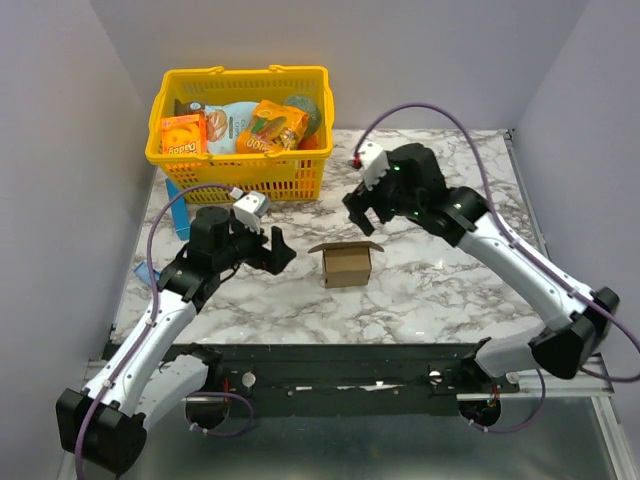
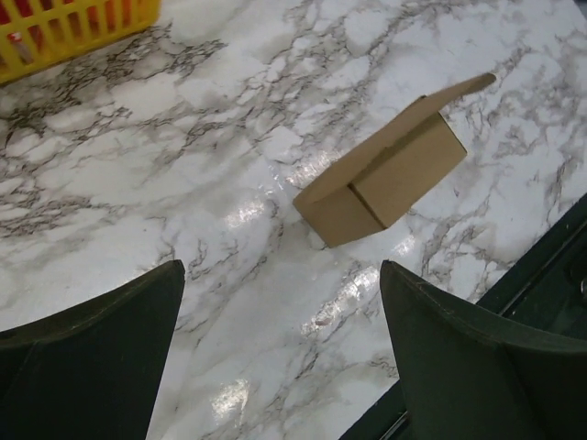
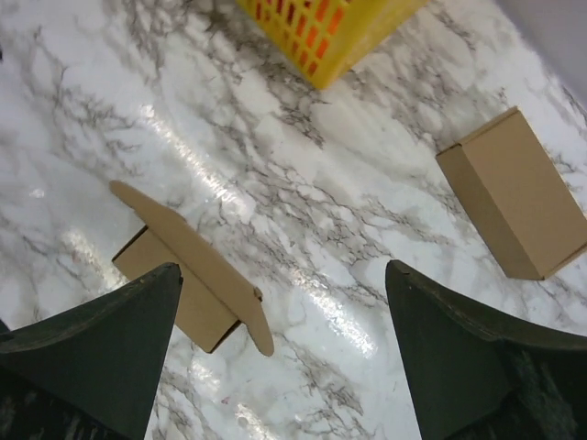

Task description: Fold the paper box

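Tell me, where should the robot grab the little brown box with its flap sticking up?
Probably the body of the paper box, across its flat, parallel side walls, coming in low from an end, under the lid flap. That flap sticks up loose and thin, so it would likely bend.

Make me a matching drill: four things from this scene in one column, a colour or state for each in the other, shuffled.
1. box
2. basket
3. left claw
4. long carton

a. yellow
b. open, empty
c. shut, lying flat
d. flap up

Pairs: 1-d, 2-a, 3-b, 4-c
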